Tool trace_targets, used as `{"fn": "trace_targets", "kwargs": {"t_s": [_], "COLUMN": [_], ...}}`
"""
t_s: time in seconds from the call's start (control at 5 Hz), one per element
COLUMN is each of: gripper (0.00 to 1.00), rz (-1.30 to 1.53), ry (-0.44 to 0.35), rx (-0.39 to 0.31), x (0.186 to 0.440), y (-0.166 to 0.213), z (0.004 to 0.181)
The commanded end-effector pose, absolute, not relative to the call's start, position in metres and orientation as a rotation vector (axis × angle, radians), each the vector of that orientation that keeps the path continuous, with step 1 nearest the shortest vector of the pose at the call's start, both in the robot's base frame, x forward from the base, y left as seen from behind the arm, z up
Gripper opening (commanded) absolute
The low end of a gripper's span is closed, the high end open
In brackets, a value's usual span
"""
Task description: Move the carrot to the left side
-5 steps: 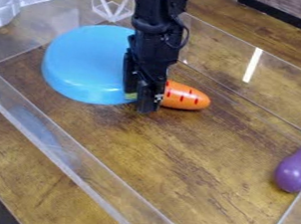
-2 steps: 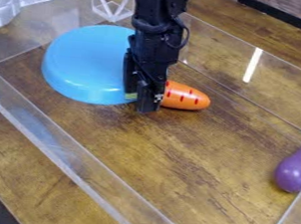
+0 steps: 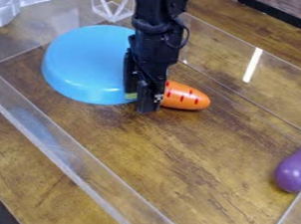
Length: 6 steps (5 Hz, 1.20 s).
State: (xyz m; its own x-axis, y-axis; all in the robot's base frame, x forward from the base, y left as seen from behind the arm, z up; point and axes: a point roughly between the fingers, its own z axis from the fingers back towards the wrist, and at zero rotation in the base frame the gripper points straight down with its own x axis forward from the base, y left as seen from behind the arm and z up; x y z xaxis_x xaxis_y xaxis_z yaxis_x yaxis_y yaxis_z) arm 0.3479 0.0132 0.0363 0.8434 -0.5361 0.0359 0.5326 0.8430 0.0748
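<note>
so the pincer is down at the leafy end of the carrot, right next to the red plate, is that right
Not quite: the plate is blue, not red, as the camera view shows. The rest holds: the pincer is down at the leafy end of the carrot, right beside that plate.

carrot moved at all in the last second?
No. The carrot lies just right of the blue plate, same spot as before.

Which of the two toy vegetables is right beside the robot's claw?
The orange carrot, lying beside the blue plate at the gripper. The purple eggplant toy sits far off at the right edge.
</note>
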Motion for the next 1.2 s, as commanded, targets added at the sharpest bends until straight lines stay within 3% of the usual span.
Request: {"fn": "trace_targets", "kwargs": {"t_s": [0.0,1.0], "gripper": [0.00,0.00], "rz": [-0.550,-0.574], "ry": [-0.114,-0.120], "rx": [0.099,0.114], "x": [0.3604,0.3619], "y": [0.0328,0.0340], "z": [0.0510,0.0543]}}
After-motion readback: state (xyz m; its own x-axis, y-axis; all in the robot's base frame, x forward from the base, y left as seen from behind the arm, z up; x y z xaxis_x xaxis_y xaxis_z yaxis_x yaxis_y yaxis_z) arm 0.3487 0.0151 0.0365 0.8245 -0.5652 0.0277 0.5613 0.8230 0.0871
